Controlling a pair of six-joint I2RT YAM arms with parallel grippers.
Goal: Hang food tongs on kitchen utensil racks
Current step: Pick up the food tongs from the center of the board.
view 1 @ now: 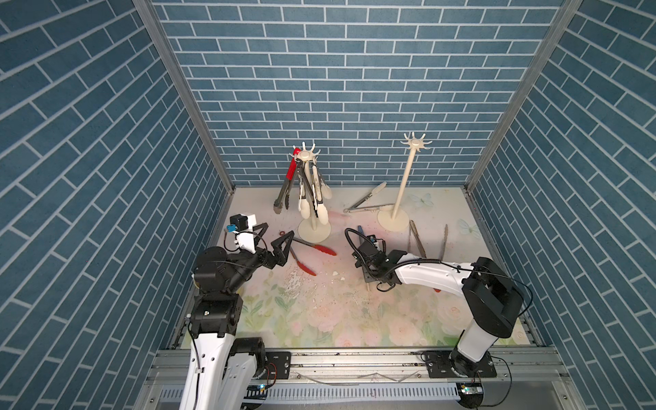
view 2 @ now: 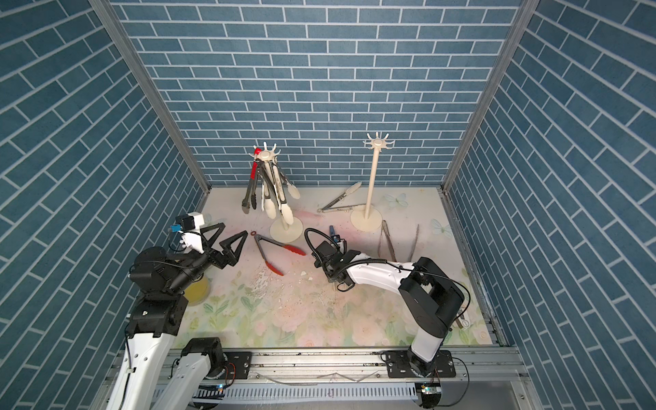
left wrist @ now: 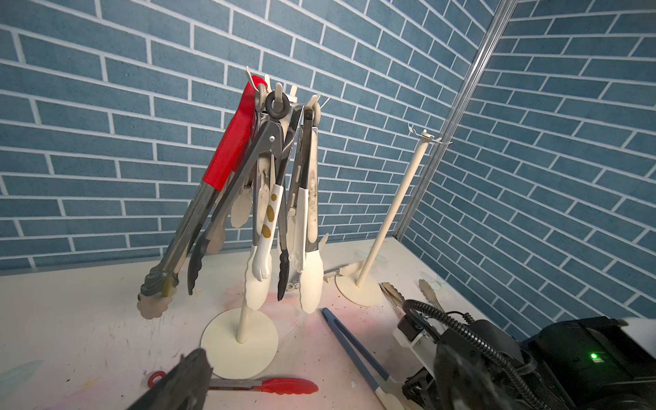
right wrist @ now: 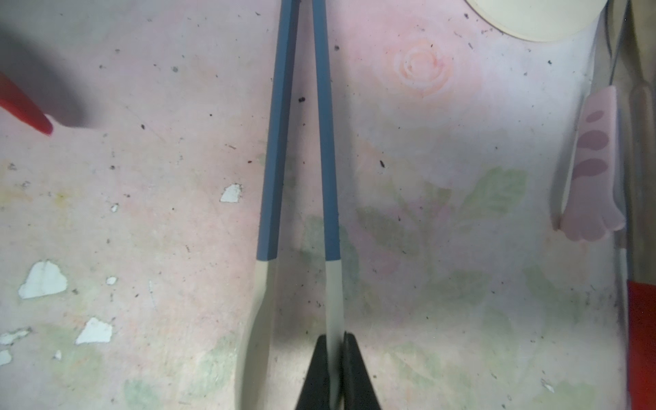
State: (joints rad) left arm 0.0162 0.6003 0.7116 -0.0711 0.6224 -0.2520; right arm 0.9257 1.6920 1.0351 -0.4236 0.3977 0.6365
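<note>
Partway: one rack loaded, one bare.
The cream hook-topped rack [view 1: 312,232] carries several tongs; the second cream rack [view 1: 394,223] holds none. Still on the flowered table mat [view 1: 319,319] are red-tipped steel tongs [view 1: 324,250], steel tongs with cream tips [view 1: 380,188] by the bare rack's base, serrated all-steel tongs [view 1: 419,243], pink paw-tipped tongs [right wrist: 592,170] and blue-handled tongs with cream tips [right wrist: 280,142]. The right gripper [right wrist: 335,340] is pressed together, pinching one cream tip of the blue-handled tongs, low over the mat; I cannot tell whether they are lifted. The left gripper [view 1: 275,236] is spread wide and empty, held high above the mat.
</note>
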